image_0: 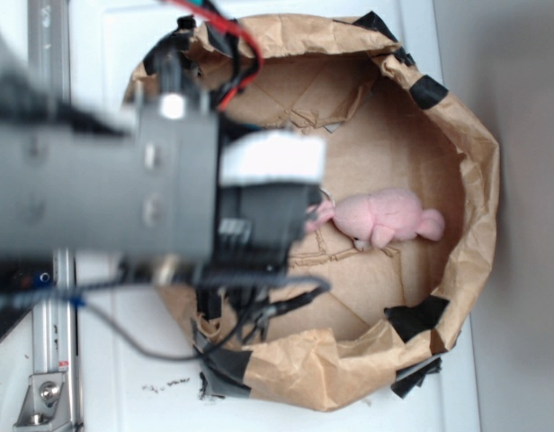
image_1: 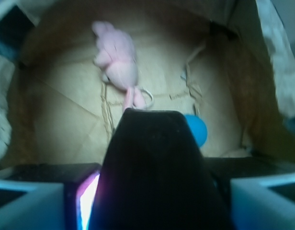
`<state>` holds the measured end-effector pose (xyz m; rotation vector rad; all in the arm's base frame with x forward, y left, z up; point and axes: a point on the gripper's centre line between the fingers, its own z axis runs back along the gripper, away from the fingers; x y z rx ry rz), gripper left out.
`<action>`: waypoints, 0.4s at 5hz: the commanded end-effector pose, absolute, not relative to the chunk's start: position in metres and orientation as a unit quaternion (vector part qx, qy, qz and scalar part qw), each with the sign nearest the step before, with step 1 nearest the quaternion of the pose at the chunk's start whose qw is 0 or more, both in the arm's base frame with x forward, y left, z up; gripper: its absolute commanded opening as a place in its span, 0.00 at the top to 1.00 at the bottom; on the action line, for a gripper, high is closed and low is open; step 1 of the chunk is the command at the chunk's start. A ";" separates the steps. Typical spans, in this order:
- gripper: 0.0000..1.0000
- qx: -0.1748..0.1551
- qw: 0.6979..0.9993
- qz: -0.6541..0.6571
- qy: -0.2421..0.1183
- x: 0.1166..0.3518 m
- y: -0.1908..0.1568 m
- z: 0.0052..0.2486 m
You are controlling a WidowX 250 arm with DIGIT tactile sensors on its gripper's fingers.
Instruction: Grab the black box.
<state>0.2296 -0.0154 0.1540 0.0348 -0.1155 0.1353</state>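
The black box (image_1: 152,143) seems to be the big glossy dark shape filling the lower middle of the wrist view, right under the camera. The view is blurred, so that reading is a fair guess and no more. In the overhead view the box cannot be seen at all. The blurred arm (image_0: 106,189) covers the left half of the paper bin (image_0: 475,180), where the box would lie.

The gripper (image_1: 147,191) shows only as pale fingers (image_1: 28,201) at the lower left and lower right corners of the wrist view, with the dark shape between them. I cannot tell whether they are wide or already pressing its sides.

To do the grab well, the box should sit square between the fingers, with an equal gap on each side. The fingers should be low enough to meet its flat sides, not its rounded corners. A glossy skin will likely slip, so a slow, even close suits it better than a snap.

A blue ball (image_1: 198,129) peeks out just behind the box at the centre right, and it would roll if nudged. The pink plush toy (image_1: 119,62) lies farther up the frame, its legs reaching the box's top edge. A short lift would then show whether the hold is sound.
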 end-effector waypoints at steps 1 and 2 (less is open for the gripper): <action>1.00 -0.002 0.990 0.085 -0.114 0.244 0.009 0.170; 1.00 0.004 0.990 0.089 -0.107 0.245 0.006 0.174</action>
